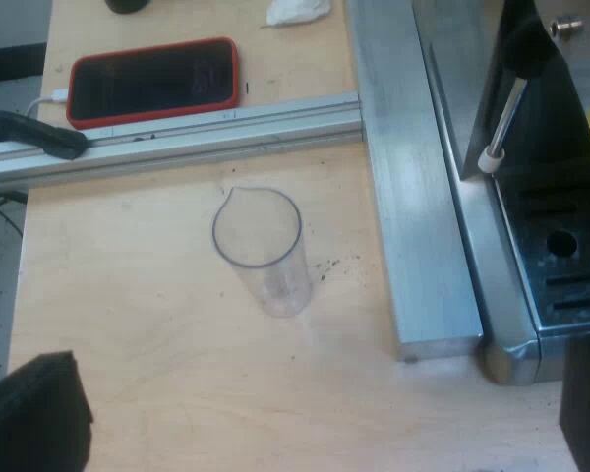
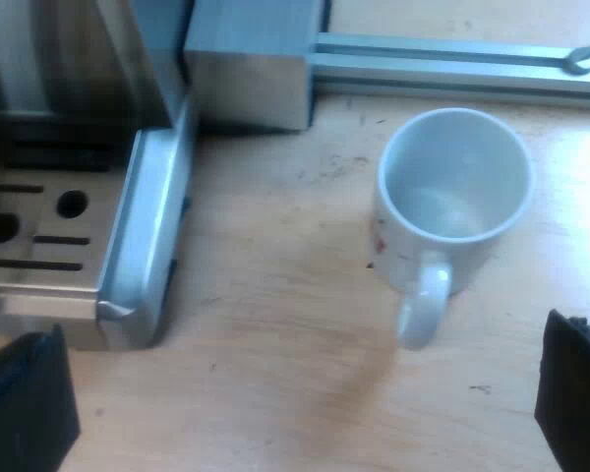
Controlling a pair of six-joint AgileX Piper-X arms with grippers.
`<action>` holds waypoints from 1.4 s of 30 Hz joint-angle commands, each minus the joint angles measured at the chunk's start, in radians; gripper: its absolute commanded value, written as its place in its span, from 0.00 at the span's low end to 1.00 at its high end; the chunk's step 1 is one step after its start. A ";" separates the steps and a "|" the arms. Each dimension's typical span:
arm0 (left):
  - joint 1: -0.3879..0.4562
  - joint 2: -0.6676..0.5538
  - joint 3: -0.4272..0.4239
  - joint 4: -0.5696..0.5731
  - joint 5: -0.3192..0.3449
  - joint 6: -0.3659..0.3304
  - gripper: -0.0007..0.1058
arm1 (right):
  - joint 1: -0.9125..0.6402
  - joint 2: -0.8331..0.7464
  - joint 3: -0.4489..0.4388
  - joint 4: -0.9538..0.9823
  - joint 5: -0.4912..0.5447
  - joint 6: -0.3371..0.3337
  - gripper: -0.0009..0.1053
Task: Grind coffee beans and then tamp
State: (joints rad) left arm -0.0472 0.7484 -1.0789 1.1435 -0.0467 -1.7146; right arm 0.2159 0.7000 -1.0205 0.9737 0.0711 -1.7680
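No legible text or numbers; red marking on mug (image 2: pixel 452 211) side unreadable.

My left jaws stand wide apart and grip nothing, the two black fingers (image 1: pixel 31 415) far from each other, wrist aimed downward. My right jaws are likewise spread wide and empty, fingers (image 2: pixel 25 405) well apart, wrist pointing down.

Espresso machine (image 1: pixel 556 256) mostly beyond the view's edge
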 commanded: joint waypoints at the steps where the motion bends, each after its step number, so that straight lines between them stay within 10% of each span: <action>1: 0.001 -0.025 -0.009 -0.002 -0.005 -0.012 1.00 | -0.058 -0.030 -0.012 0.005 -0.026 -0.029 0.92; 28: 0.001 -0.572 -0.006 0.011 -0.006 -0.005 1.00 | -0.199 -0.484 0.029 0.010 -0.071 -0.096 0.92; 42: 0.001 -0.867 -0.008 0.308 -0.008 0.015 1.00 | -0.199 -0.751 0.159 0.042 -0.071 -0.099 0.92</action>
State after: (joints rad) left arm -0.0472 -0.0195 -1.0863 1.4357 -0.0488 -1.6986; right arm 0.0217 -0.0078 -0.8556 1.0165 0.0000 -1.8543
